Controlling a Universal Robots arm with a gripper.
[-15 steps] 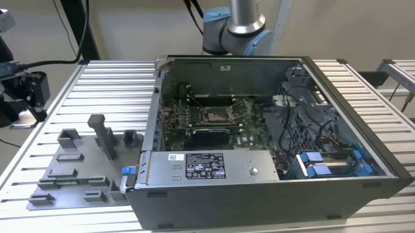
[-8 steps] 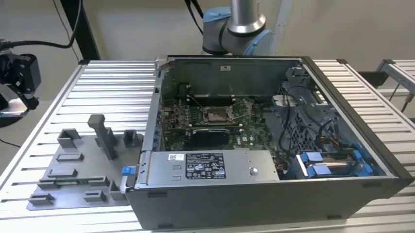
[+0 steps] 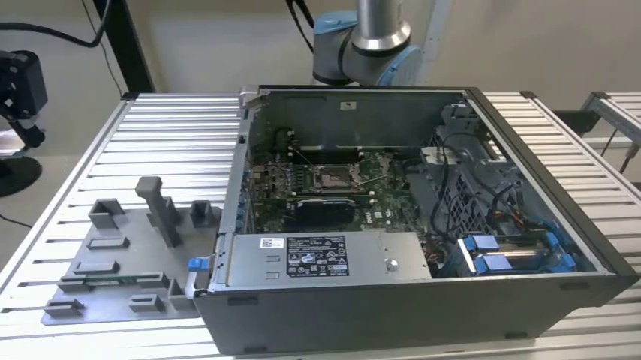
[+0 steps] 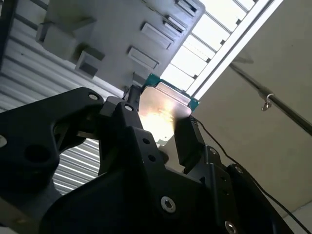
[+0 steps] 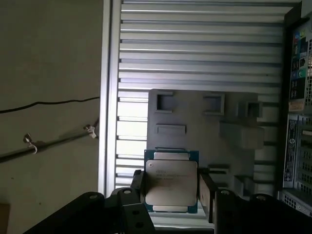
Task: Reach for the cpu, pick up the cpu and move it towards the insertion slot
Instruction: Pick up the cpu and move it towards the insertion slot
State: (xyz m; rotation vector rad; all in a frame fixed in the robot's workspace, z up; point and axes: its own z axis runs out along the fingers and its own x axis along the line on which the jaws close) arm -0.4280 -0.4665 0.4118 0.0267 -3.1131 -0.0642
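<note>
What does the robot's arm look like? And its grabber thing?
The arm is a shiny silver tube with round grey joints and light blue caps. A black cable runs beside it. The gripper is black and chunky, made of angled plates with small round screws, and it has two flat black fingers.

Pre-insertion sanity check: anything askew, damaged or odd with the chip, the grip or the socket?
Nothing stands out. In the first wrist view the cpu sits square in the gripper, its edges parallel to the fingers, with no visible damage. In the exterior view the insertion slot looks unobstructed inside the open computer case.
</note>
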